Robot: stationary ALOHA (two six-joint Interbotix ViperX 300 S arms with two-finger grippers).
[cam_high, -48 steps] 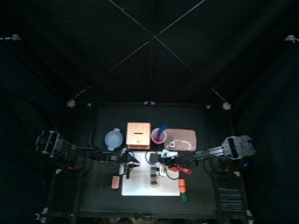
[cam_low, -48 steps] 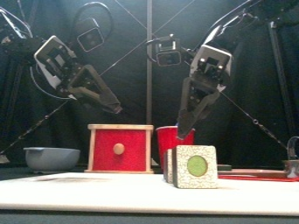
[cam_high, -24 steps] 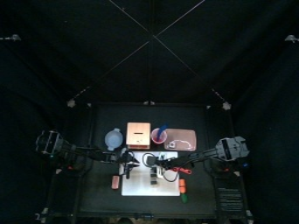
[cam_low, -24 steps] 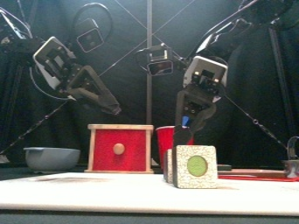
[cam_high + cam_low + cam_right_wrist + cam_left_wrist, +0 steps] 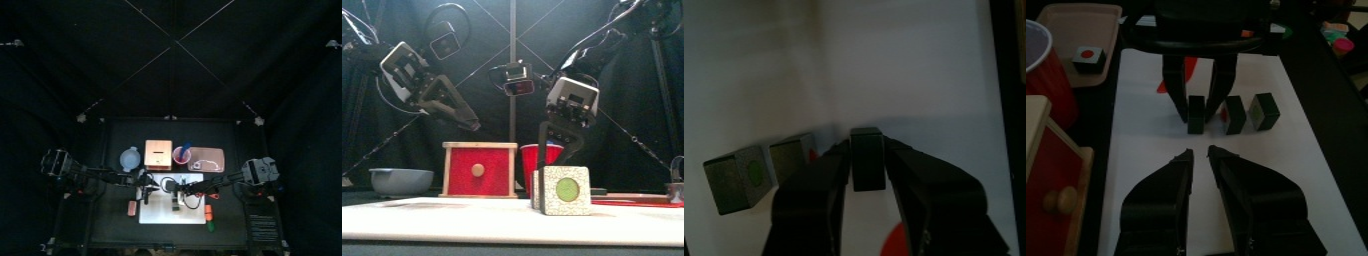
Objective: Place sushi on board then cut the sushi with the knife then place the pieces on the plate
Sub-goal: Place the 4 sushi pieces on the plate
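Note:
Three dark green sushi pieces (image 5: 563, 190) stand upright in a row on the white cutting board (image 5: 171, 208). In the left wrist view they show as blocks (image 5: 1235, 113) with the right gripper (image 5: 1199, 118) lowered over the end one (image 5: 1196, 112). Its jaws are open, one on each side of that piece (image 5: 867, 160). The right gripper (image 5: 556, 152) reaches down to the pieces in the front view. My left gripper (image 5: 470, 123) is open, holds nothing and hovers over the board's left part (image 5: 1146, 150).
At the back stand the wooden box (image 5: 480, 170), the blue-grey bowl (image 5: 400, 180), the red cup (image 5: 540, 158) and the pink tray (image 5: 205, 157) with a small piece (image 5: 1085, 55) on it. Small red (image 5: 134, 208) and green (image 5: 210, 222) toys lie beside the board.
The right gripper has come down and a little left, from above the sushi to around the end piece. The left arm has hardly moved.

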